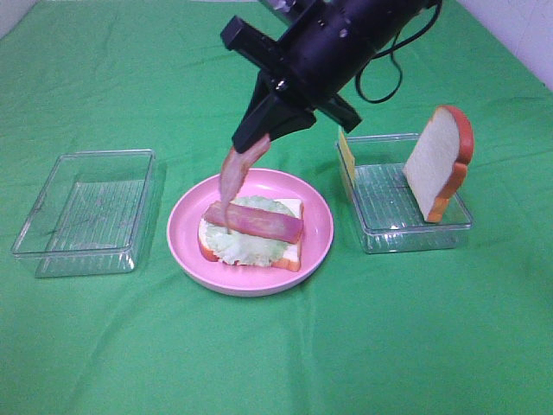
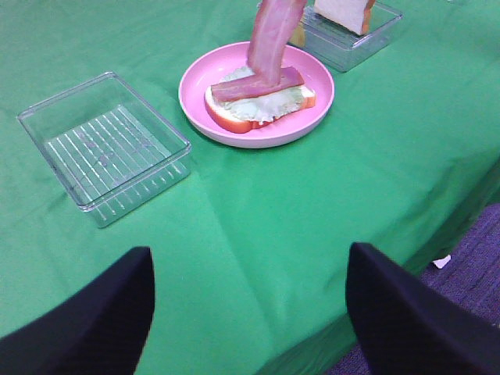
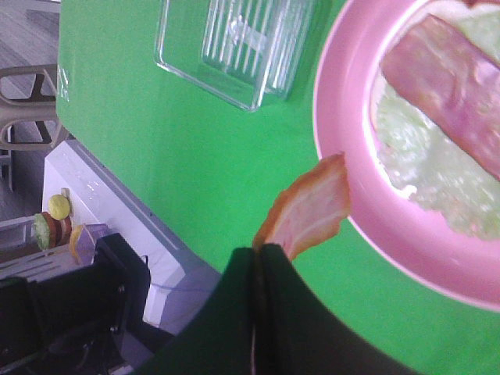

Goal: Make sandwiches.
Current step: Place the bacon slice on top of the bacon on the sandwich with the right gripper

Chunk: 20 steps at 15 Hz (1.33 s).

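On the round pink plate [image 1: 186,226], your open-faced sandwich [image 1: 251,238] is a white toy bread slice with orange-brown crust [image 1: 294,257], topped with pale green lettuce [image 1: 244,248] and one pink-red bacon strip [image 1: 259,223] lying flat across it. Your right gripper [image 1: 252,143] is pinched tight on a second bacon strip [image 1: 232,180], which dangles over the stack. Your left gripper [image 2: 250,258] stands wide, holding nothing, above the green cloth [image 2: 273,203].

A pink plate [image 1: 316,244] sits on a green cloth [image 1: 276,363]. One clear tray [image 1: 82,259] lies on one side of it, a second clear tray [image 1: 415,238] on the other.
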Each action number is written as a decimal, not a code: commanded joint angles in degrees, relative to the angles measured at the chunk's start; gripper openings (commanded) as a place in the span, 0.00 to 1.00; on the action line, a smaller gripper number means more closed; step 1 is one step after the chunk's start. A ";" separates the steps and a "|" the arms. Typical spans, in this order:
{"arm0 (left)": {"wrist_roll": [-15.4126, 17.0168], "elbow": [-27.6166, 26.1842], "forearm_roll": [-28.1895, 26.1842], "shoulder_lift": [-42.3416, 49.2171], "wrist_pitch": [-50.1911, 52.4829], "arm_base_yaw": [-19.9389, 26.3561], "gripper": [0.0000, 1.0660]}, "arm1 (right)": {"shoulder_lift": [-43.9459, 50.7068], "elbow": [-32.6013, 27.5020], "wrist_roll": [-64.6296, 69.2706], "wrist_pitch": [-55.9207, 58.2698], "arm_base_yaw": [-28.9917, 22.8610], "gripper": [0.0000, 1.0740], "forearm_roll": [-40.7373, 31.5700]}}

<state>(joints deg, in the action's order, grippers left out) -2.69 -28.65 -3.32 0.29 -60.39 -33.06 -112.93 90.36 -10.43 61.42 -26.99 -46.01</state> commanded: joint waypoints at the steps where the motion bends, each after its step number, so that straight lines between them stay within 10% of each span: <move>1: -0.11 0.11 -0.23 1.26 0.63 -0.11 0.63 | -3.09 0.11 -4.01 -7.05 -3.32 0.00 -4.30; 7: -0.11 0.11 -0.23 1.26 0.63 -0.11 0.63 | -9.40 0.11 -4.93 -16.21 -5.21 0.00 -4.64; 16: -0.11 0.11 -0.23 1.26 0.63 -0.11 0.63 | -9.57 0.11 19.71 -19.08 -5.21 0.00 30.14; 20: -0.11 0.11 -0.23 1.26 0.63 -0.11 0.63 | -9.57 0.11 19.71 -19.08 -5.21 0.37 30.31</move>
<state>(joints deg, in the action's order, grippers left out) -2.69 -28.65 -3.27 0.29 -60.39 -33.06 -122.61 90.36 8.77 42.63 -32.37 -16.10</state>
